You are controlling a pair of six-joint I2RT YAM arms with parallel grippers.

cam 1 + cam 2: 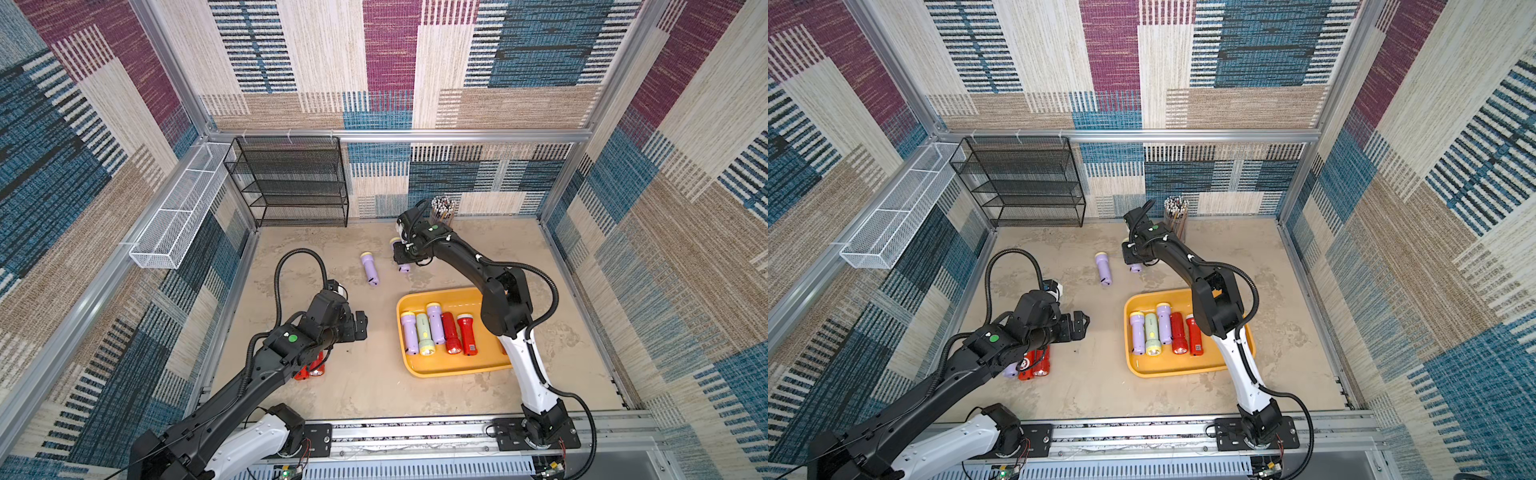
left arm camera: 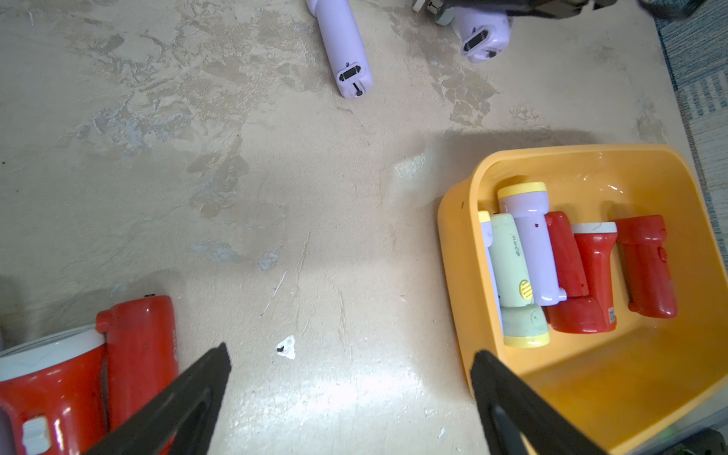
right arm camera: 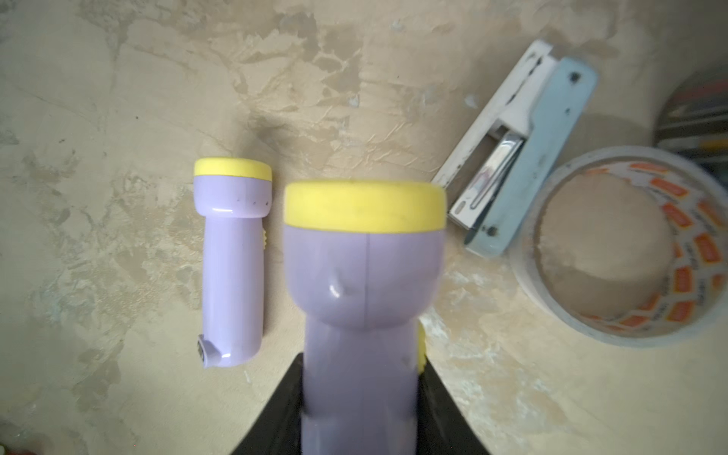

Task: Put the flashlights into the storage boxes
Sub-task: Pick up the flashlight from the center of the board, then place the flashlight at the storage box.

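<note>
In both top views the right gripper [image 1: 403, 257] is clamped on a lilac torch [image 1: 404, 268], whose ends stick out on either side of the fingers. A second lilac torch [image 1: 369, 269] lies near them on the floor [image 1: 374, 395]. The left gripper [image 1: 360, 326] stands wide apart, with the tray [image 1: 449, 368] ahead of its tips and five torches [image 1: 436, 332] showing inside.

Left wrist view: the spread fingers [image 2: 189, 398] frame bare floor. Red torches [image 2: 138, 346] lie just outside one finger and the tray just outside the other, with six torches inside.

Right wrist view: the fingers grip the lilac torch by its handle, its yellow head beyond the tips. The second lilac torch lies parallel on one side, a stapler [image 3: 520, 157] and a tape roll [image 3: 614, 252] on the other.
</note>
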